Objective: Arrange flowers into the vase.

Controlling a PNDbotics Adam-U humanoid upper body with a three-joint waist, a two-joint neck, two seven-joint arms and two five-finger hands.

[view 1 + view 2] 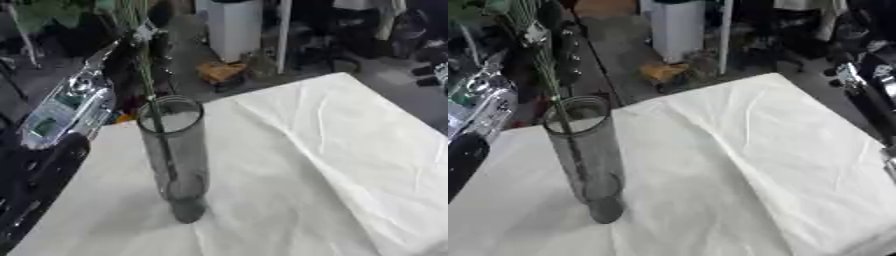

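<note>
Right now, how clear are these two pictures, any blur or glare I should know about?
Left eye view: soft throughout, with glare on the silver arm left of the glass vase. Right eye view: equally soft; the white cloth looks bright, and the green stems smear near the top.

A tall, clear, smoky-grey cylindrical vase (175, 155) stands upright on the left part of the table. Thin green flower stems (144, 65) rise out of its open mouth and lean slightly left, their lower ends showing through the glass.
</note>
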